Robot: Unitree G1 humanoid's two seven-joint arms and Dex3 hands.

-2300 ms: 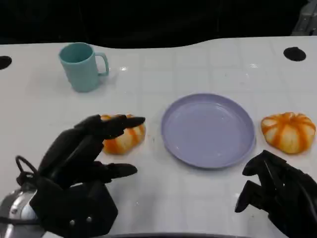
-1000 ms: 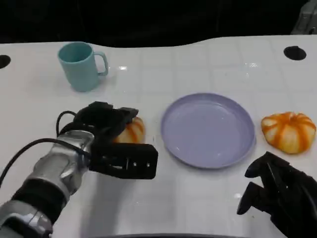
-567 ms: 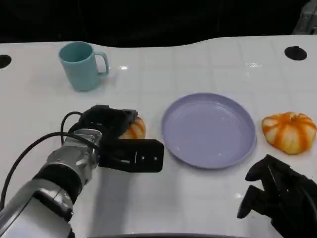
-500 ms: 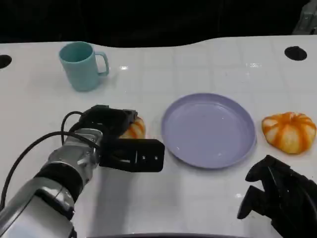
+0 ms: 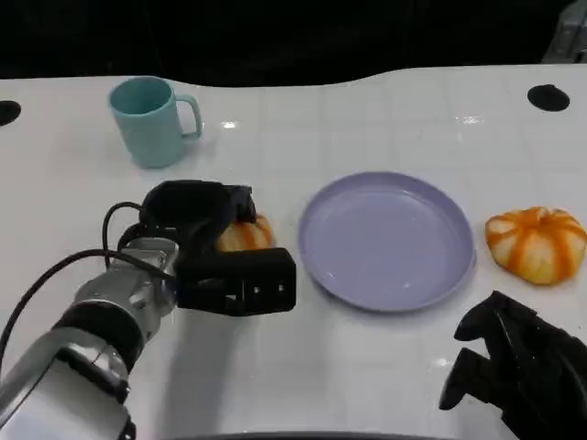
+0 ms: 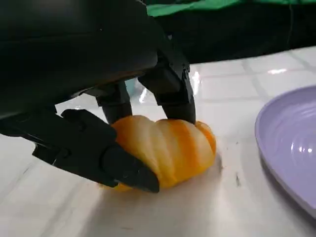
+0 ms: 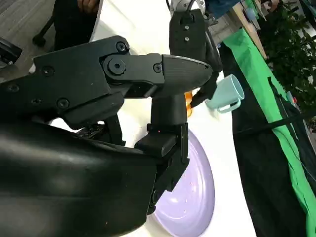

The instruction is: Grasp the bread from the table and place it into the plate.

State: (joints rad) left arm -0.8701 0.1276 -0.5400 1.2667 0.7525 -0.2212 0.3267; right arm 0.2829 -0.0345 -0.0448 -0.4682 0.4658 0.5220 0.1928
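1. bread (image 5: 246, 236) sits on the table (image 5: 367, 110) just left of the plate (image 5: 385, 240), near its rim but apart from it; in the left wrist view it is an orange-striped bun (image 6: 165, 150), apparently resting on the surface, plate edge close by
2. left hand (image 5: 213, 247) is over the bread; fingers (image 6: 170, 94) come down on the far side, thumb (image 6: 89, 148) wraps the near side; both touch the crust, so it is pinching the bread, not yet lifted as far as I can judge
3. step in hand looks like securing the grasp; advice: squeeze gently, bun looks soft and will dent; keep the contacts opposed across the middle so it does not roll out; lift straight up before any sideways move
4. carry should be short, toward the plate centre; clear the rim, lower until it touches, then release
5. right hand (image 5: 518, 367) is near the table's front edge, below and right of the plate; fingers curled in, holding nothing; it should stay put
6. second bun (image 5: 536, 242) lies right of the plate, clear of it; teal mug (image 5: 151, 121) stands well up-left of the plate
7. writing: no brand, label or text readable on anything
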